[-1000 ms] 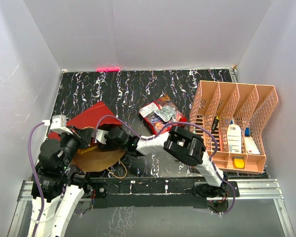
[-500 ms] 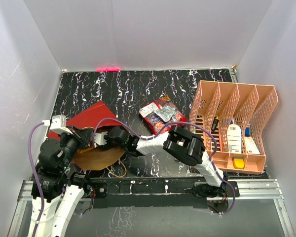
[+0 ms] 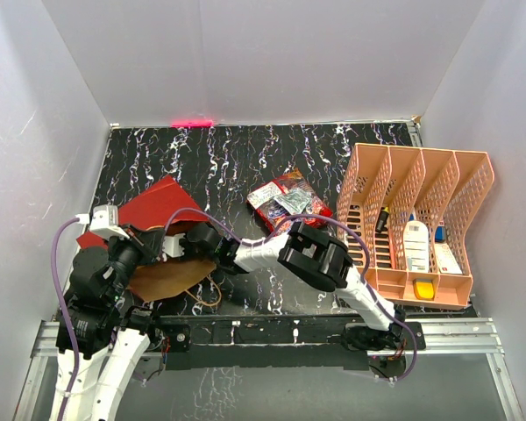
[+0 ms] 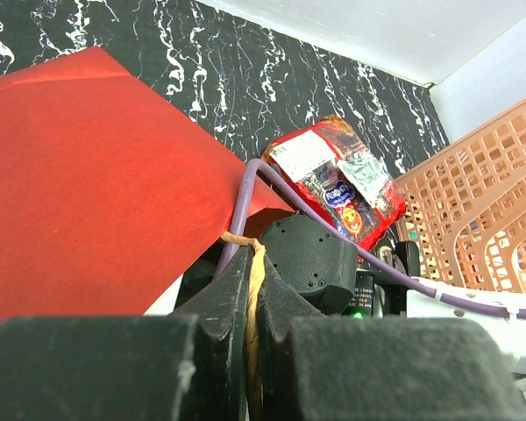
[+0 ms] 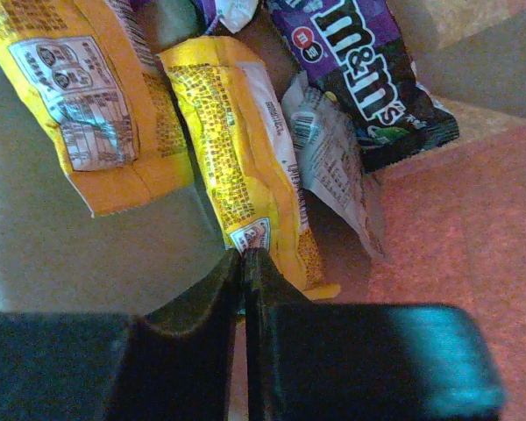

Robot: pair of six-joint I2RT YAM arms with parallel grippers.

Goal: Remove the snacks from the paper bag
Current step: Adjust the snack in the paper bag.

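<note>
White walls [image 3: 272, 53] close in a black desk [image 3: 245, 158] veined with white, as we see it from overhead. At about 9 o'clock on the desk lies the paper bag [image 3: 153, 203], red outside, with its brown mouth turned toward 6 o'clock and the arm bases. Near the centre, well apart from the bag, a pile of snacks [image 3: 285, 204] lies out on the desk: red wrappers with a silver one on top. At 3 o'clock stands an orange file rack [image 3: 438, 189] with a white bottle [image 3: 415, 244] upright in one of its slots.

The left gripper [image 4: 251, 263] sits at the bag's mouth, its jaws pressed together on a tan cord handle [image 4: 256, 285] that runs up between them. In its wrist view the bag's red side fills the 9 o'clock half. The pile of snacks shows at 1 o'clock, beyond the black right arm [image 4: 307, 259].

The right gripper [image 5: 243, 259] reaches into the bag from the 3 o'clock side. Its wrist view shows more snacks lying on the brown inside. A yellow packet [image 5: 241, 158] lies in the middle, with a second yellow packet [image 5: 70, 96] at 10 o'clock and a purple packet [image 5: 359, 61] at 1 o'clock. A silver packet [image 5: 333, 162] touches the middle one's right side. The right jaws are closed, pinching the lower left edge of the middle yellow packet.
</note>
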